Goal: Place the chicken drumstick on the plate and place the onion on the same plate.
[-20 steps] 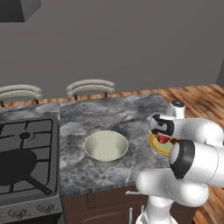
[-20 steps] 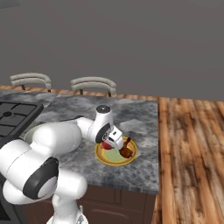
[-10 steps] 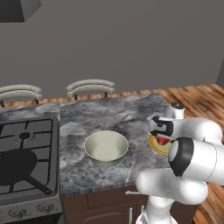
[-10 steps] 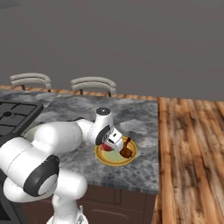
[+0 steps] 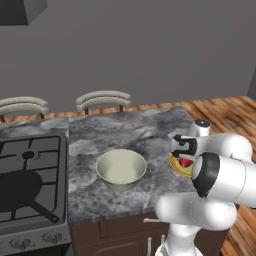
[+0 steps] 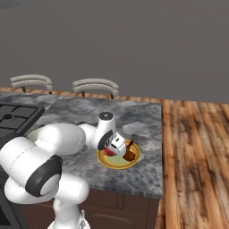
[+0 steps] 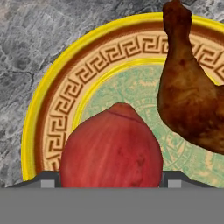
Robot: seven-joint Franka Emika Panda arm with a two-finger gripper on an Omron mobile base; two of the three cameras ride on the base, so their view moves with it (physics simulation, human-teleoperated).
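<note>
Landmark: the plate [image 7: 52, 109], yellow-rimmed with a Greek-key band and a pale green patterned centre, sitting on the grey marbled counter [image 5: 115, 132].

- Plate [image 6: 107, 162] sits near the counter's front edge and toward its end by the wood floor [image 6: 197, 156]; a strip of bare stone lies between the plate and both edges.
- Onion [image 7: 111, 146], glossy red, sits on the plate, off centre toward the stove side, right between the gripper's finger tips in the hand view. In the left base view it shows as a red spot [image 5: 186, 162] on the plate under the hand.
- Chicken drumstick [image 7: 188, 83], brown, lies on the plate just beside the onion, bone end reaching out over the rim band. Cannot tell whether drumstick and onion touch. Seen also from the right base view [image 6: 129, 153].
- Gripper [image 6: 117, 147] hangs low over the plate, jaws apart on either side of the onion; cannot tell whether the pads press on it or merely flank it.
- Cream bowl [image 5: 121, 169] stands well apart from the plate, toward the stove [image 5: 27, 175]; open counter between them.
- Behind the plate: clear stone to the far edge, two chair backs [image 6: 95, 85] beyond.
- No readable writing or brand marks; the only marking is the plate's ornament.
</note>
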